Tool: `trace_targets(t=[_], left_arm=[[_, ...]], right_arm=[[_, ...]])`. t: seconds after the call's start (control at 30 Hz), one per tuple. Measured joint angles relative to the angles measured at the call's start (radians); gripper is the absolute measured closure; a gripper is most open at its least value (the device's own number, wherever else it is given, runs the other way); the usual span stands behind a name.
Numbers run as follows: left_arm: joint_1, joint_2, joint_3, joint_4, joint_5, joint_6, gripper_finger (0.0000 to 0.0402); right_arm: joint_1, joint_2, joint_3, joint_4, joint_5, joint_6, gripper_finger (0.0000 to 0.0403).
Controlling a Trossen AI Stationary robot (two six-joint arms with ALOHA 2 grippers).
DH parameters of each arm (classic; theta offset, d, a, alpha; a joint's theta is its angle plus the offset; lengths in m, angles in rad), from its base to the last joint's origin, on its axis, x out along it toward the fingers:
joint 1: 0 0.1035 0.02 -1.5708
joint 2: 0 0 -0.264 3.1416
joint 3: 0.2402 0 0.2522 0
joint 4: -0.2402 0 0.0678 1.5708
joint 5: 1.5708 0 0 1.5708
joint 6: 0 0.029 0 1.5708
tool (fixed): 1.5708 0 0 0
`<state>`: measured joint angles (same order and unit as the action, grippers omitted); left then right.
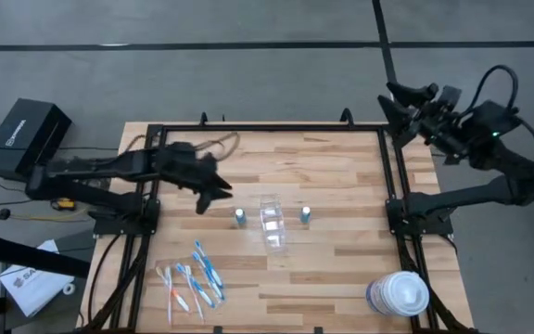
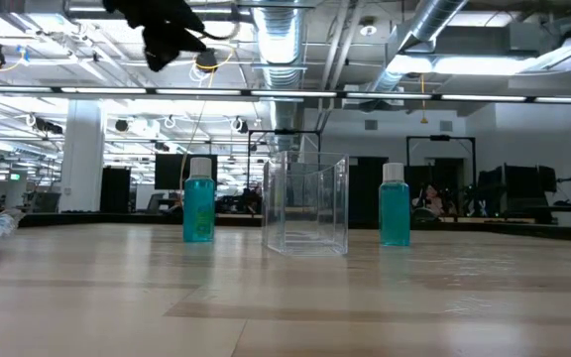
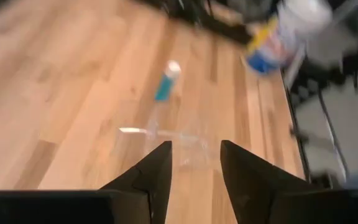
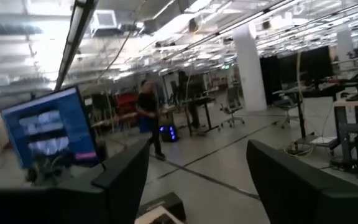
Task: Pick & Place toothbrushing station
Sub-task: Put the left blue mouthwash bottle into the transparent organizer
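A small clear plastic cup [image 1: 273, 223] stands on its base mid-table, between two small teal tubes [image 1: 239, 217] [image 1: 305, 216] that stand upright; they also show in the low view [image 2: 307, 204] [image 2: 197, 206] [image 2: 395, 210]. Several blue, white and orange toothbrushes [image 1: 193, 278] lie flat near the front left. My left gripper [image 1: 213, 197] is open and empty, high above the table, left of the cup; the cup shows past its fingers [image 3: 176, 140]. My right gripper [image 1: 399, 100] is open and empty, raised beyond the table's far right corner.
A big round white-lidded tub [image 1: 399, 293] stands at the front right corner. A black frame [image 1: 389, 167] borders the table's edges. A black box [image 1: 24, 137] sits off the table at the left. A person [image 4: 148, 118] stands far off in the room.
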<state>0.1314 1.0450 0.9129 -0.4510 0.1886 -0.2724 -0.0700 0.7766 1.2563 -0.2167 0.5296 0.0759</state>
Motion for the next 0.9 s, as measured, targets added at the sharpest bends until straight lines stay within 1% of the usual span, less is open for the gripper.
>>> trace_targets(t=[0.13, 0.2, 0.3, 0.37, 0.43, 0.6, 0.67, 0.9], left_arm=[[0.003, 0.138, 0.113, -0.100, 0.041, 0.116, 0.0257], [0.006, 0.198, 0.162, -0.184, 0.047, 0.178, 0.0252], [0.010, 0.273, 0.217, -0.290, 0.047, 0.208, 0.0245], [0.016, 0.311, 0.228, -0.335, 0.048, 0.209, 0.0245], [0.016, 0.337, 0.228, -0.346, 0.056, 0.206, 0.0246], [0.012, 0.386, 0.229, -0.344, 0.098, 0.134, 0.0249], [0.005, 0.402, 0.229, -0.343, 0.098, 0.114, 0.0248], [-0.003, 0.469, 0.229, -0.346, 0.083, 0.087, 0.0247]], right_arm=[[-0.006, 0.005, 0.045, -0.085, -0.010, 0.003, 0.0143], [-0.002, 0.010, 0.047, -0.097, -0.010, 0.004, 0.0143], [-0.003, 0.008, 0.048, -0.119, -0.013, 0.014, 0.0143], [-0.002, 0.005, 0.046, -0.130, -0.016, 0.015, 0.0143], [-0.003, 0.001, 0.047, -0.128, -0.025, 0.014, 0.0143], [-0.003, -0.016, 0.048, -0.129, -0.045, 0.014, 0.0143], [-0.003, -0.020, 0.048, -0.131, -0.061, 0.014, 0.0143], [-0.003, -0.020, 0.048, -0.149, -0.062, 0.014, 0.0143]])
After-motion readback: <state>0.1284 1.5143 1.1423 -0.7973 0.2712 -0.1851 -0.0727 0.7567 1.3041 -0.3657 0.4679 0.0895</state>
